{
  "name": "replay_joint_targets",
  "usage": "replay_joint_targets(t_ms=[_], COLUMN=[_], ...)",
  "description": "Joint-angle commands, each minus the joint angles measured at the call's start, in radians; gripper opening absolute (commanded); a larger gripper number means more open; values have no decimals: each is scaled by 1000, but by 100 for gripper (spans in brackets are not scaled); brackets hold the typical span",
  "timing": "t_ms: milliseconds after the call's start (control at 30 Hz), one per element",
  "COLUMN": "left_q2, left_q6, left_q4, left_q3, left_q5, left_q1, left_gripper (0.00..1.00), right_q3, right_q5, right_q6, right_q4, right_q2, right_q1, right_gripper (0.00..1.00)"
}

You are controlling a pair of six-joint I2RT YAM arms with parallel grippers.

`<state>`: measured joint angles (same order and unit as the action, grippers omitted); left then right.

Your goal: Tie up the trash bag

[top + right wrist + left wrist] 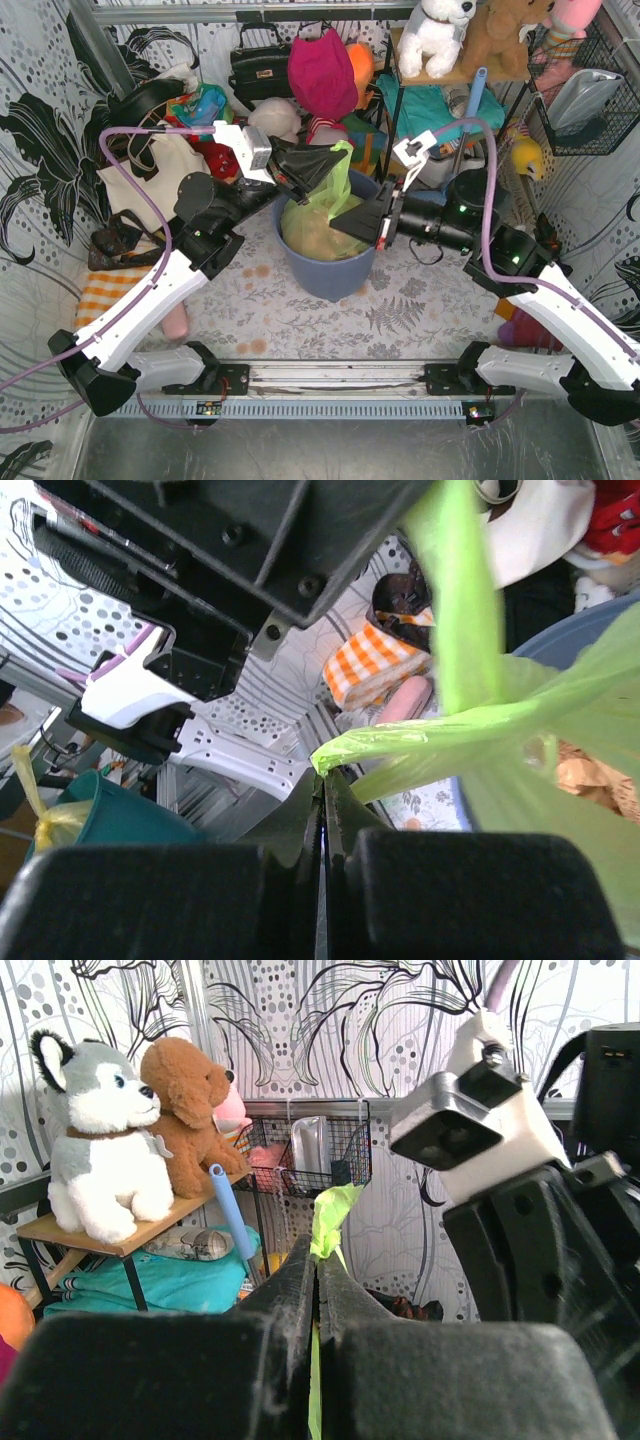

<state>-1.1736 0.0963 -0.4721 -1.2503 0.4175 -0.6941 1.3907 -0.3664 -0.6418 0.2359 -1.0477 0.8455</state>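
The trash bag [318,222] is thin light-green plastic and sits inside a blue-grey round bin [330,272]; tan crumpled scraps show through it. One strip of its top [342,170] is pulled upward. My left gripper [328,160] is shut on that strip above the bin, and in the left wrist view the green plastic [333,1212] sticks out past the fingertips of the left gripper [318,1262]. My right gripper [335,222] is lower, at the bin's right rim. In the right wrist view the right gripper [325,773] pinches a second corner of the bag [420,738].
A cream tote bag [150,172] and an orange checked cloth [105,292] lie to the left. Behind the bin are a pile of toys and a shelf with plush animals [438,35]. A wire basket [585,95] hangs at the right. The two grippers are close together above the bin.
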Motion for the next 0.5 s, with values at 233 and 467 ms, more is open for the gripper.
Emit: replay_joint_targets(t_ms=[233, 467], left_q2=[2, 11], left_q6=[-4, -17], left_q4=[-5, 21], left_q3=[-31, -31], left_q5=[0, 7], left_q1=[-2, -2], left_gripper=[5, 5], right_q3=[-72, -156], right_q5=[711, 979], right_q6=[126, 167], right_q4=[-103, -254], right_q2=[-52, -82], right_q1=[291, 353], right_gripper=[0, 0])
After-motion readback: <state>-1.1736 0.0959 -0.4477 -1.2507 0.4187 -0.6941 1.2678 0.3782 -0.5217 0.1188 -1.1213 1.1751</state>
